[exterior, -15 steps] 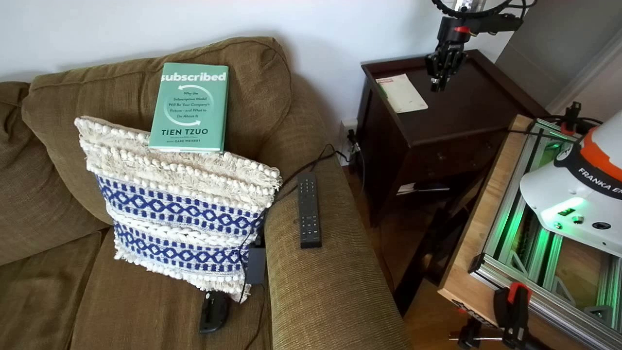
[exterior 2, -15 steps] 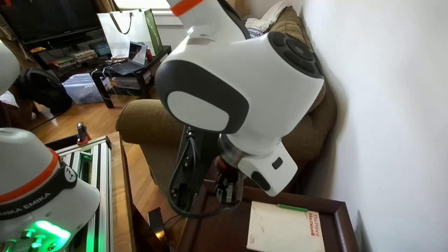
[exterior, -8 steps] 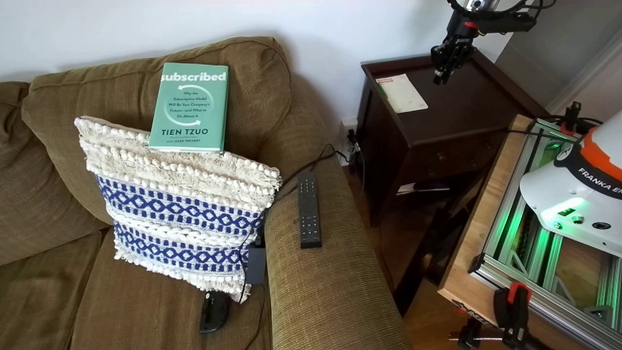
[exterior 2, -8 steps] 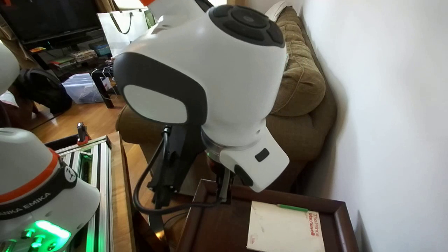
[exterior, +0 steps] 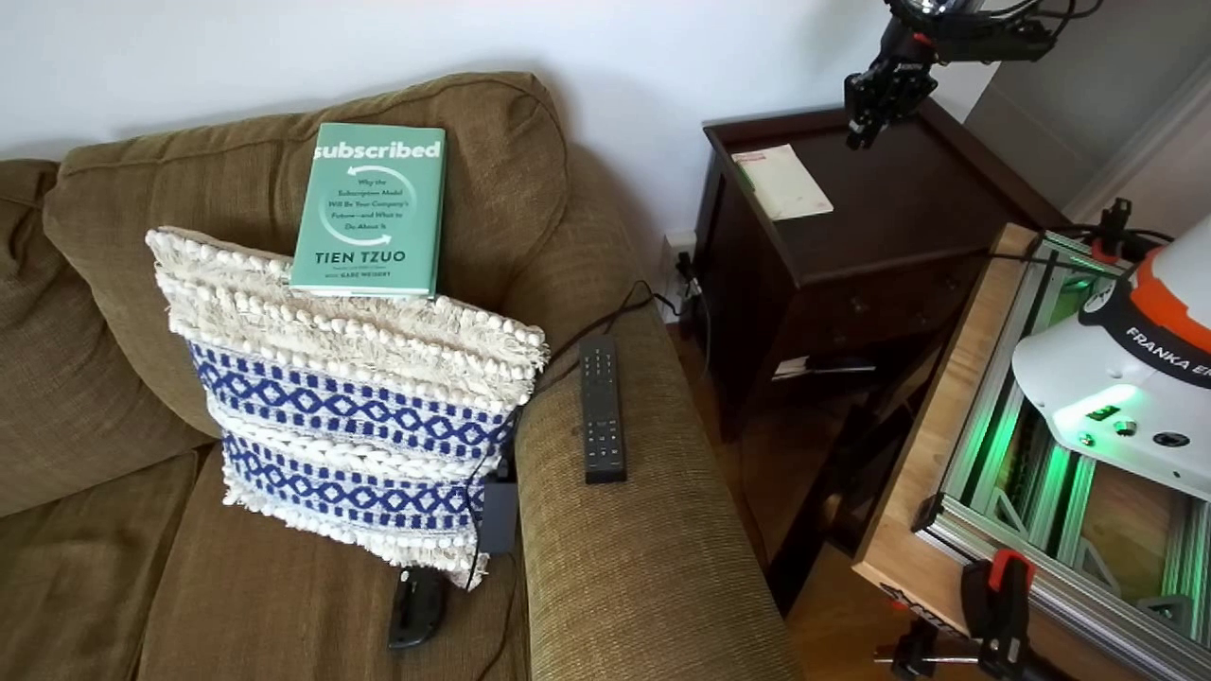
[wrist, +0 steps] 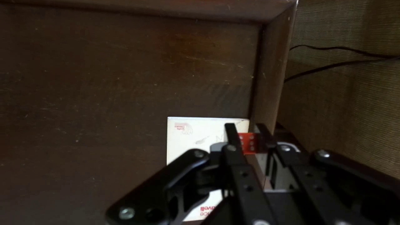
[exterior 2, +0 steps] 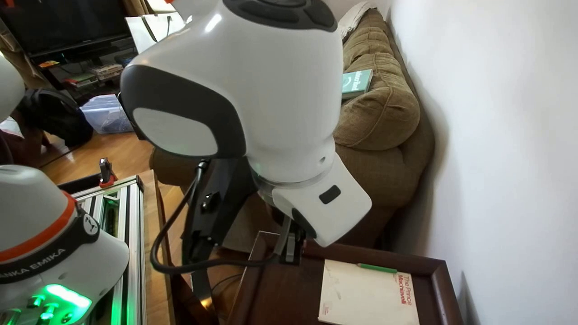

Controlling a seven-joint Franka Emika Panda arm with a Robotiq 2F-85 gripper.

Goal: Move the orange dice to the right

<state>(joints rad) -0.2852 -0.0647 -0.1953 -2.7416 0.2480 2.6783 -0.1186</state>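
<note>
- In the wrist view, find the orange die point(wrist: 249, 143) right of centre and somewhat below the middle of the frame, showing white pips toward the camera.
- Read the gripper point(wrist: 248, 138) as narrow, clamped on the orange die from left and right in that frame, close to the very tips.
- In an exterior view, see the gripper at the upper right of the frame, apparently hanging above the dark wooden surface point(exterior: 908, 208); too far off there to make out the die.
- In the wrist view, find it in line with the right edge of the paperback "The Prince" point(wrist: 193, 137), apparently not resting there.
- Judge it light and stiff, likely hard plastic, with little risk of breaking under a moderate squeeze.
- Expect smooth faces, hence some chance of slipping or pivoting with so short a hold.
- Take hold on two opposite flat faces, squarely and centred, avoiding corners.
- For setting down, lower flat onto the surface before letting go, to forestall a bounce or roll, and steer clear of the paperback's edge for fear of tipping.
</note>
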